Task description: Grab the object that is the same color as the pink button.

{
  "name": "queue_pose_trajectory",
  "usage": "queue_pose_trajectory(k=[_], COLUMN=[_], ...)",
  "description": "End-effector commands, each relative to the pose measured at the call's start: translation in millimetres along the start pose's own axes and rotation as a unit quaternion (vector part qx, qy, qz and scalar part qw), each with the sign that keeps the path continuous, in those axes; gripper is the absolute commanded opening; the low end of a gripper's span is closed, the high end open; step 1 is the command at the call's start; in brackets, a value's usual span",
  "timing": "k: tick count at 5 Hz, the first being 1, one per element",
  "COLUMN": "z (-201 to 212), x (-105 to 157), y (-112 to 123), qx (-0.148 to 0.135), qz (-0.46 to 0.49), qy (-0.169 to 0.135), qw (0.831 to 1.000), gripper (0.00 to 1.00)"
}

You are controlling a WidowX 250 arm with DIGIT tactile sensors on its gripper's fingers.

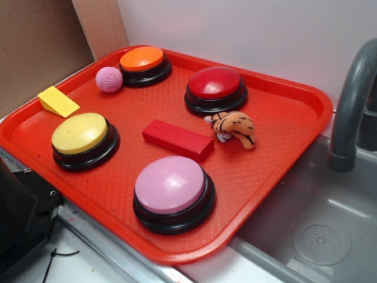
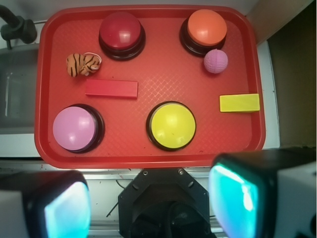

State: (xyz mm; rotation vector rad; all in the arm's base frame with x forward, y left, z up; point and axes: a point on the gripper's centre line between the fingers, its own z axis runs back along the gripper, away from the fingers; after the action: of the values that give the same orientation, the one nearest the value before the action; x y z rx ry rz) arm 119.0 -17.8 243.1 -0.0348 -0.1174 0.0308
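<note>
The little pink crocheted ball (image 1: 109, 79) is sitting in the upper left of the exterior view, on the red tray (image 1: 277, 112), just beside the orange button (image 1: 142, 64), so close they look to be touching or nearly so. From the wrist camera the ball (image 2: 215, 61) is showing in the upper right, tucked just below the orange button (image 2: 206, 29). Nothing is gripping it; it is lying free on the tray's textured floor.

The pink button (image 1: 172, 191), pale dome on a black base, is sitting well apart from the ball, low in the middle of the exterior view; in the wrist view it (image 2: 77, 128) is resting at lower left.

Between them, a red rectangular block (image 1: 178, 140) is lying flat near the tray's centre, and a small plush tiger (image 1: 234, 128) is lying just to its right. A red button (image 1: 215, 88) is standing in the upper middle, a yellow button (image 1: 83, 140) at the left, and a yellow wedge (image 1: 58, 101) is resting near the tray's left rim.

The gripper (image 2: 148, 201) is hovering off the tray's edge, looking down at everything from the bottom of the wrist view. Its fingers (image 2: 240, 196) are standing wide apart, one blurred pad at each lower corner, holding nothing.

Off to the right of the exterior view, a grey faucet (image 1: 353, 100) is arching over a grey sink (image 1: 318, 230).
</note>
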Motion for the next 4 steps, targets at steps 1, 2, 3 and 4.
queue_pose_trajectory(k=[1, 2, 3, 4], z=[0.0, -13.8, -26.5, -43.1], x=[0.0, 15.0, 21.5, 32.5], y=[0.0, 11.4, 20.5, 37.6], qx=[0.0, 0.015, 0.024, 0.028], qz=[0.0, 0.007, 0.018, 0.034], qy=[0.0, -0.003, -0.015, -0.03], qw=[1.0, 1.0, 0.999, 0.999], gripper=[1.0, 1.0, 1.0, 1.0])
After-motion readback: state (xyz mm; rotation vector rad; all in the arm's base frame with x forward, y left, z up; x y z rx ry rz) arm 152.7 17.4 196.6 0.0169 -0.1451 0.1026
